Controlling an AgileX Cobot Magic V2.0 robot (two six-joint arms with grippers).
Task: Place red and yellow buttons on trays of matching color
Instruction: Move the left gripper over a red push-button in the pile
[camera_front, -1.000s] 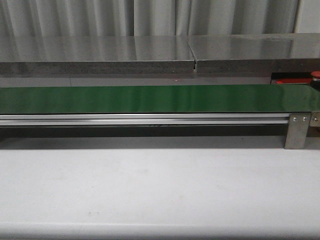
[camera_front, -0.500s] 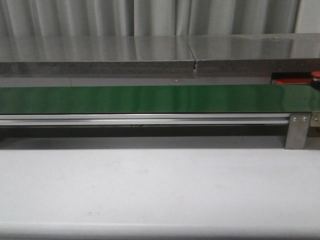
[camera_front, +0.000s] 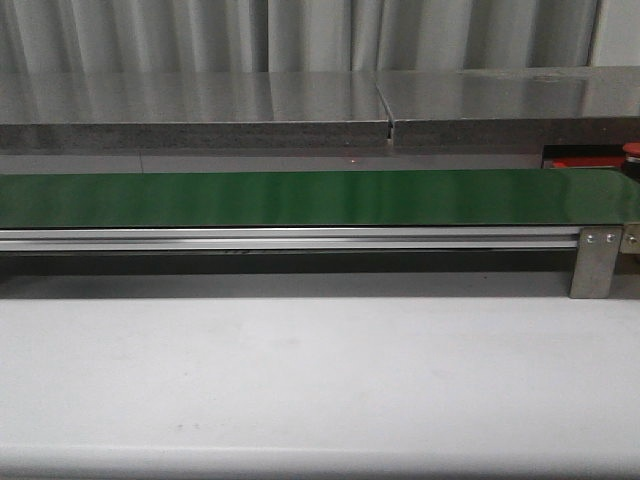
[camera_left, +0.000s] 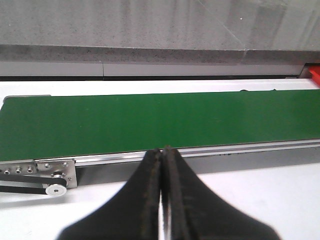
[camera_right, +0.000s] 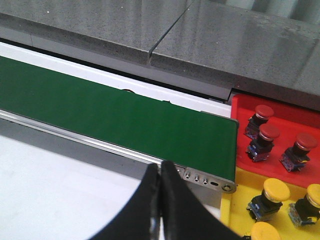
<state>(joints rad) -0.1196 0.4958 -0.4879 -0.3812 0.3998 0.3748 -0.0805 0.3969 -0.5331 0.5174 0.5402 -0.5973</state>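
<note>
Dark red round buttons (camera_right: 269, 132) sit in the red tray (camera_right: 240, 107) beyond the closed, empty right gripper (camera_right: 161, 172); the green belt (camera_right: 125, 117) shows none; the left gripper (camera_left: 162, 156) is likewise closed.

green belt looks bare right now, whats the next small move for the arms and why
Probably hold both arms where they are and wait. The green belt carries no button in any view, and both the left gripper and the right gripper sit shut beside it. Red buttons are on the red tray, yellow buttons on the yellow tray.
</note>
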